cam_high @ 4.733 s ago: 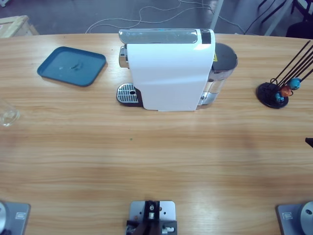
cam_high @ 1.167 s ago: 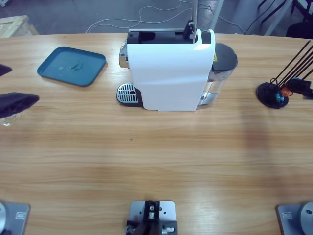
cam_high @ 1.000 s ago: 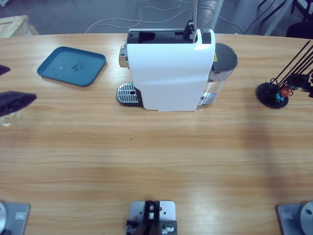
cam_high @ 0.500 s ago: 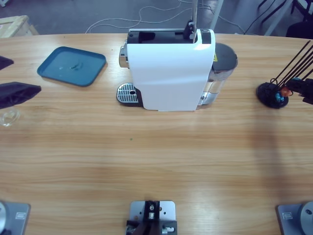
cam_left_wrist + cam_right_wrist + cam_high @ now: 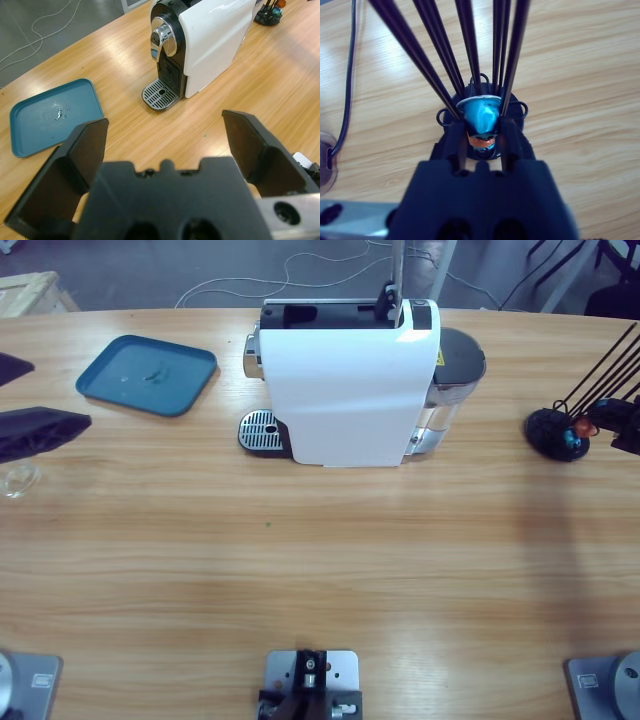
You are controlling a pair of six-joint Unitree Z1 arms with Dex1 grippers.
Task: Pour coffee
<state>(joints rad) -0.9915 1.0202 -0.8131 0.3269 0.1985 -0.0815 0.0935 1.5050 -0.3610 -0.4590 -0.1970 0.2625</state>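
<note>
Bright even light, glare on the coffee machine [image 5: 215, 30], blurred near pincer [image 5: 482, 145]

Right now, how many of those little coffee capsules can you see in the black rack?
3 visible: a blue capsule sitting between the right gripper jaws, an orange capsule just under it, and another blue one below that, all inside the black wire rack. Others may be hidden behind the gripper.

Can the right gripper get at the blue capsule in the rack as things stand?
Probably yes. In the right wrist view the right gripper already has its jaws on either side of the blue capsule, between the black rods of the capsule rack. Nothing blocks it; the rods crowd close.
</note>
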